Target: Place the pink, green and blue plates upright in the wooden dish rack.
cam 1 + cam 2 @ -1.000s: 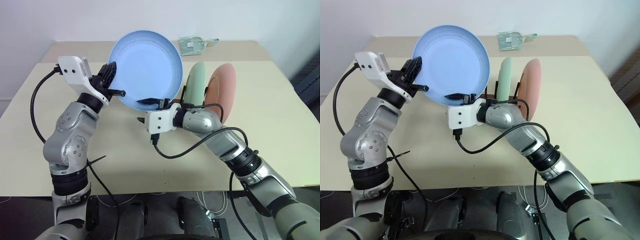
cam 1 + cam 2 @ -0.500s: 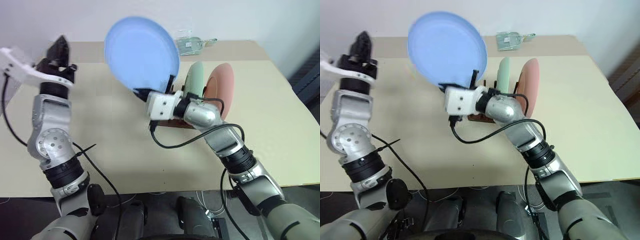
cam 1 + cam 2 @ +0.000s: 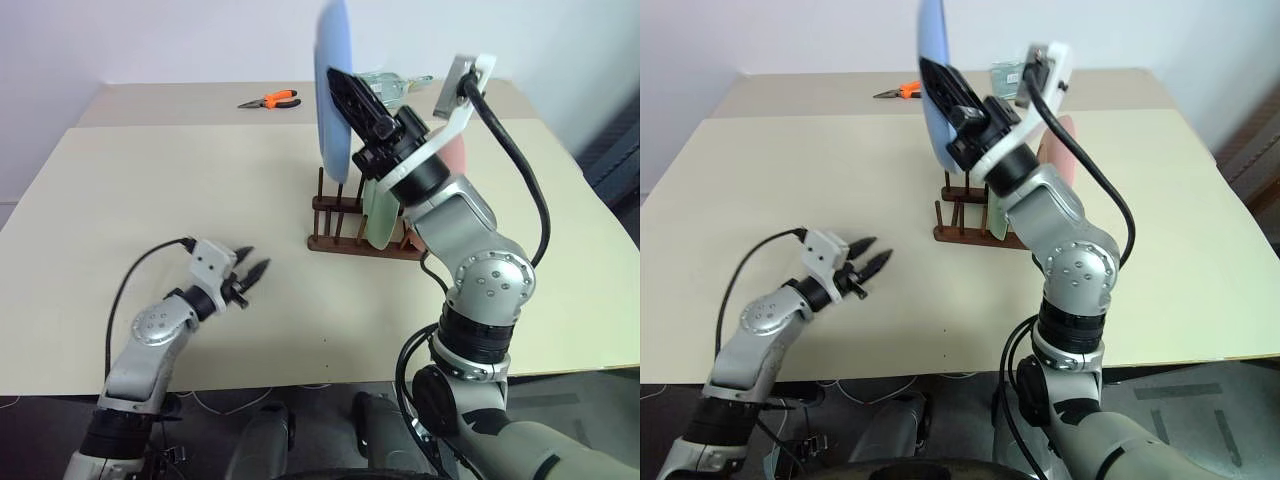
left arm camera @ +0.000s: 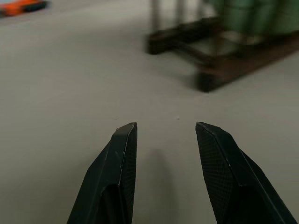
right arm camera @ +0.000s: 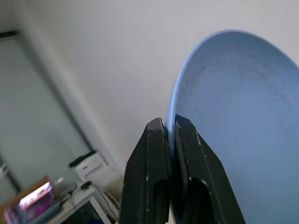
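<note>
round pale-blue plate [image 3: 332, 90] stood edge-on above dark wooden peg rack [image 3: 345, 235], pinched by right gripper [image 3: 345, 88] | green plate [image 3: 380, 225], pink plate [image 3: 455, 155] racked | left gripper [image 3: 252, 275] spread, low over table [image 3: 150, 190] | orange pliers [image 3: 270, 99] far

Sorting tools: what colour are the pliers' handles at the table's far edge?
Orange pliers, clearest in the left eye view.

No readable text anywhere (none on objects).

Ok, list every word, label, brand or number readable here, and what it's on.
None can be read. The greenish packet at the table's far edge may carry print, but it is too small to make out. The blue plate, wooden dish rack and orange pliers show no markings.
</note>
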Tool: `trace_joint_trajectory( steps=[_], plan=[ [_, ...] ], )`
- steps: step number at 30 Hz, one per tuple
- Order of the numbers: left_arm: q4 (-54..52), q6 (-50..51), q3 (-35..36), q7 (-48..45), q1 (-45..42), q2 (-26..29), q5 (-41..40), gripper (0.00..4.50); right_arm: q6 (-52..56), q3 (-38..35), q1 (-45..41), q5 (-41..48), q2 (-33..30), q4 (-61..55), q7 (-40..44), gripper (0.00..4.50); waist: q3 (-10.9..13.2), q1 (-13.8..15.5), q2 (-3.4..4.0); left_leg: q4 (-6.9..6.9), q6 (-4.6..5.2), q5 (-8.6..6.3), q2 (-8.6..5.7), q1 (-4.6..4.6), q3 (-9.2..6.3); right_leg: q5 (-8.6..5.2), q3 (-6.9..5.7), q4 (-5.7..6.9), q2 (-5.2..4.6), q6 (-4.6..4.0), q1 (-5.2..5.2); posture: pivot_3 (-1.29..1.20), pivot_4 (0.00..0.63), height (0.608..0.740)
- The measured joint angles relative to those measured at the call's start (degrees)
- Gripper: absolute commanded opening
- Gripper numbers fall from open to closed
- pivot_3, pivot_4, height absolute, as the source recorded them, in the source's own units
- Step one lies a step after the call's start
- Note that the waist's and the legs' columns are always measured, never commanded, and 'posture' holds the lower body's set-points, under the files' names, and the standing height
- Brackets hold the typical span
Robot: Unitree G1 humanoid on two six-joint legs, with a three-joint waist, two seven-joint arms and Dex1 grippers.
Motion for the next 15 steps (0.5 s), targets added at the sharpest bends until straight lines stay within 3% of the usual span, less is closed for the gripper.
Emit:
trace_joint_trajectory(
  steps=[15],
  plan=[
    [-2.2, 2.2, -1.0, -3.8, 0.0, -0.1, -0.6, 1.98, 0.5, 0.5, 0.9, 12.3, 0.5, 3.4, -14.8, 0.00, -0.1, -0.1, 0.26, 0.09, 0.02, 0.01, -0.01, 0.04, 0.08, 0.04, 0.05, 0.01, 0.03, 0.09, 0.09, 0.00, 0.150, 0.740]
  ],
)
